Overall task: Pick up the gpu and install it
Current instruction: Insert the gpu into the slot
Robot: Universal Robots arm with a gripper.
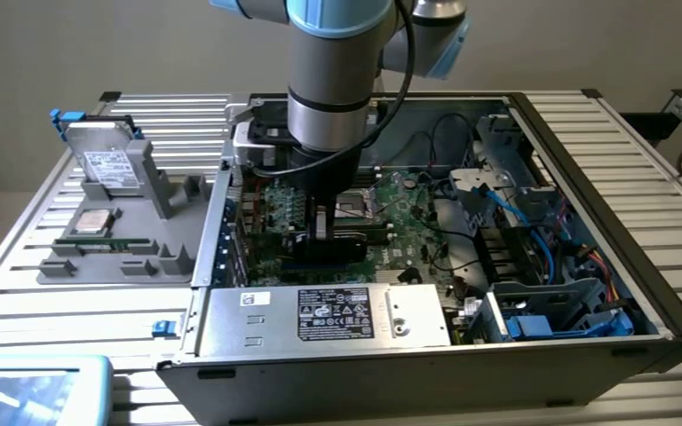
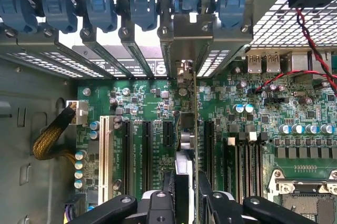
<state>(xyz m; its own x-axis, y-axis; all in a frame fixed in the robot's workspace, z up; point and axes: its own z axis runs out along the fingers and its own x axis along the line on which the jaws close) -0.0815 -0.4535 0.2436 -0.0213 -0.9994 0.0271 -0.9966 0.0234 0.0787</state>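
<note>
The arm reaches down into the open computer case (image 1: 578, 266), and its gripper (image 2: 188, 195) is clenched on the gpu (image 2: 190, 129), which stands on edge over the motherboard (image 2: 152, 103). In the wrist view the card appears as a thin vertical blade between the dark fingers (image 2: 208, 192), running toward the rear wall of the case, where its metal bracket (image 2: 192, 34) meets the row of blue slot latches (image 2: 142, 2). Whether the card's lower edge is fully seated in its slot cannot be told.

Room is tight. Black expansion slots (image 2: 146, 145) lie just beside the card on one side and a further slot (image 2: 209, 145) on the other, with a white slot (image 2: 103, 150) farther off. A braided yellow cable (image 2: 50, 139) curves against the grey side wall, well apart from the card. A red and black wire pair (image 2: 310, 39) crosses near the rear ports.

In the exterior view the power supply (image 1: 329, 315) fills the near edge of the case; its dark label carries print too small to read. At the exterior view's left, a grey holder tray (image 1: 116, 257) sits on the slatted table (image 1: 33, 302), holding a silver hard drive (image 1: 110, 164) with an unreadable white label. Tiny white lettering beside the slots cannot be made out.
</note>
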